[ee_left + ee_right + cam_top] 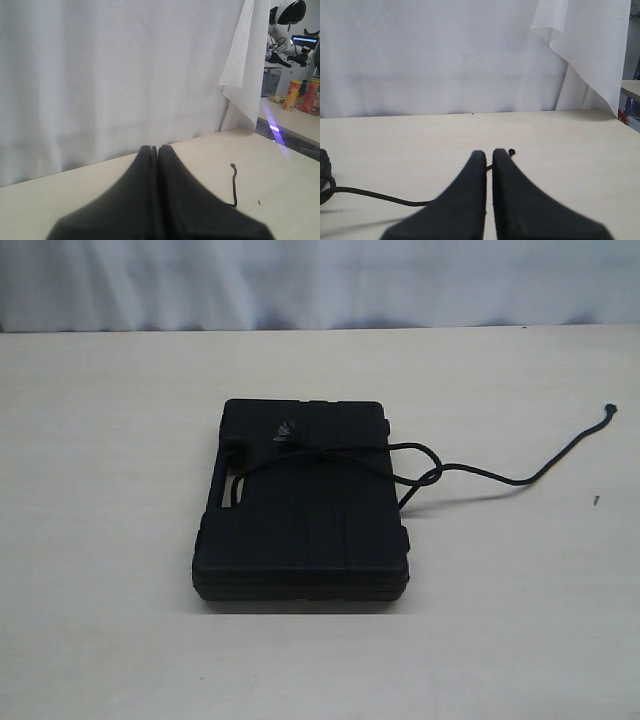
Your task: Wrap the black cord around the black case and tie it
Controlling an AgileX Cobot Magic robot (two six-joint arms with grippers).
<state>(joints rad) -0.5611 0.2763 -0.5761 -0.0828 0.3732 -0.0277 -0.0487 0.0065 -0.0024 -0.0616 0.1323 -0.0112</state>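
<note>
- Surroundings: one pale table [100,590] backed by one white curtain [300,280]. One small dark speck [596,499] lies at 3 o'clock from the black case [305,510], well apart. Nothing lies on or against the case except the cord.
- Two canisters [292,95] stand on a separate surface beyond the curtain edge, seen in the left wrist view only.
- Task items: one black case, lying flat at the table centre. One black cord [480,477] crosses its 12 o'clock half, knotted on the lid. A loop hangs off the 3 o'clock edge and the tail runs out to about 2 o'clock.
- Container: the case is closed and its contents cannot be seen.
- Left gripper [157,148]: clenched, empty, raised off the table.
- Right gripper [489,152]: fingers drawn together to a thin slit, grasping nothing. The cord tail lies on the table beyond it
</note>
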